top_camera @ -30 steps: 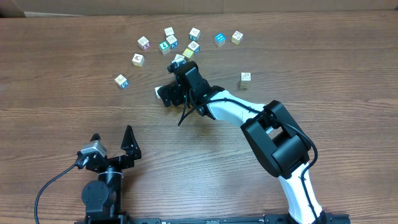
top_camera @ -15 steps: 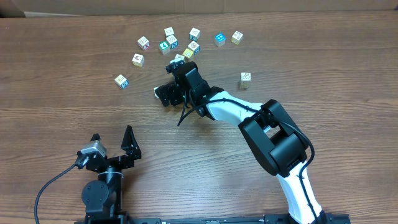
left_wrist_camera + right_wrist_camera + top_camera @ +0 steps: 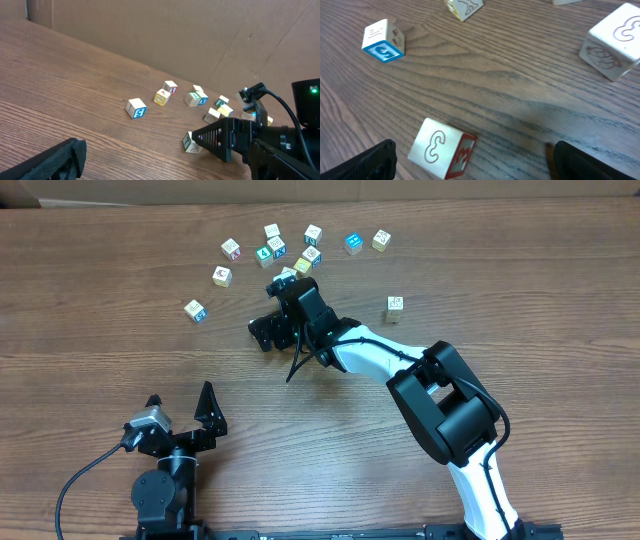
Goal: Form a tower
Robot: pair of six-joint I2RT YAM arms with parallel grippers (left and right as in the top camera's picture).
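Overhead: the right gripper (image 3: 263,333) is stretched out low over the tabletop (image 3: 100,360), jaws spread wide and released, clasping nothing. Loose cubes (image 3: 231,248) lie scattered around and beyond it. A yellow cube (image 3: 303,266) sits close beside its wrist, right next to a pale printed one (whether they touch I cannot tell). Every cube that shows seems to rest on the wood by itself, so the tower is not yet built. The left gripper (image 3: 180,402) waits well apart from all of them, its fingers splayed and empty.

Left wrist: both dark fingers (image 3: 50,162) of this gripper show, at the lower edge. Well ahead of it, a pale cube (image 3: 189,142) lies at the very tip of the right gripper. The other cubes are strewn farther off, towards a cardboard wall (image 3: 150,30).

Right wrist: the pale cube, printed with a red 3, lies on the wood between the gripper's two fingers (image 3: 367,162). It is just beside one finger yet apart from it, and well clear of the other. A blue-faced cube (image 3: 382,41) rests farther ahead.
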